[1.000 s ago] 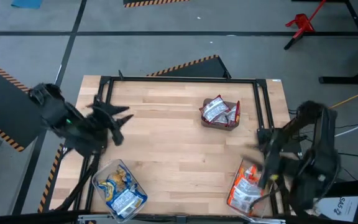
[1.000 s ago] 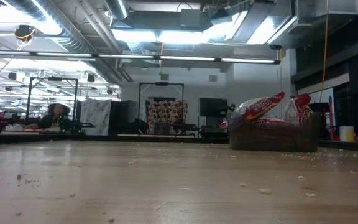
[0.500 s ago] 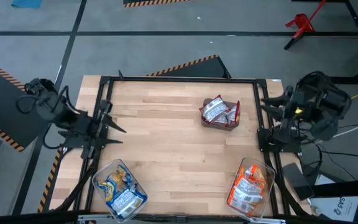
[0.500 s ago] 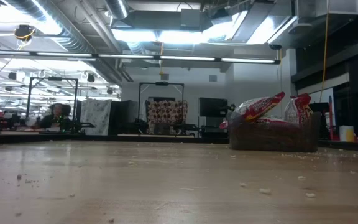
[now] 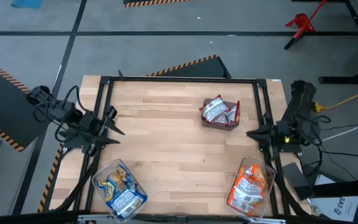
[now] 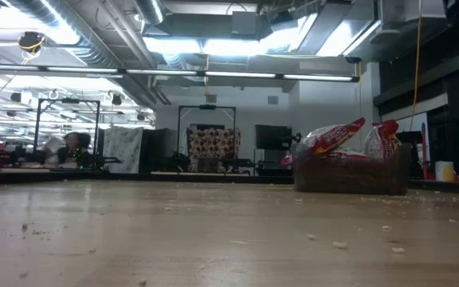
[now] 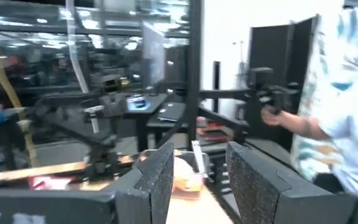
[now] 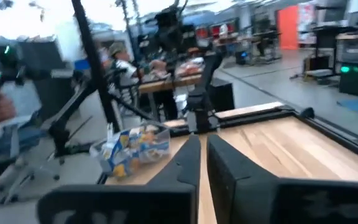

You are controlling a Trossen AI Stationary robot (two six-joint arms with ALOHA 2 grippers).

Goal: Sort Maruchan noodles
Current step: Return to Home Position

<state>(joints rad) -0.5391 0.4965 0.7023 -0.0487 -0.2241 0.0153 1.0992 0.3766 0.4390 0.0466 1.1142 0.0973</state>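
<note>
1. The left arm (image 5: 64,118) is hanging at the left edge of the tabletop (image 5: 166,149). The left jaws are standing spread apart, reaching in just over the black frame (image 5: 179,79) that runs round the tabletop.
2. The right arm (image 5: 297,115) is hanging at the right edge. The right jaws are sitting pressed almost together, with only a sliver showing between them.
3. Blue-yellow noodle packets (image 5: 120,193) are lying piled in a clear bin (image 5: 98,176) at the tabletop's lower-left corner in the high view.
4. Orange noodle packets (image 5: 247,190) are lying in a second clear bin (image 5: 268,171) at the lower-right corner, near the right jaws.
5. Red noodle packets (image 5: 218,111) are sticking up out of a small brown box (image 5: 221,126). The box is standing toward the far right of the tabletop, well apart from both bins.
6. Pale crumbs (image 6: 337,245) are lying scattered over the wood in the low view.
7. A person in a pale patterned shirt (image 7: 347,106) is standing beyond the table in the left wrist view.
</note>
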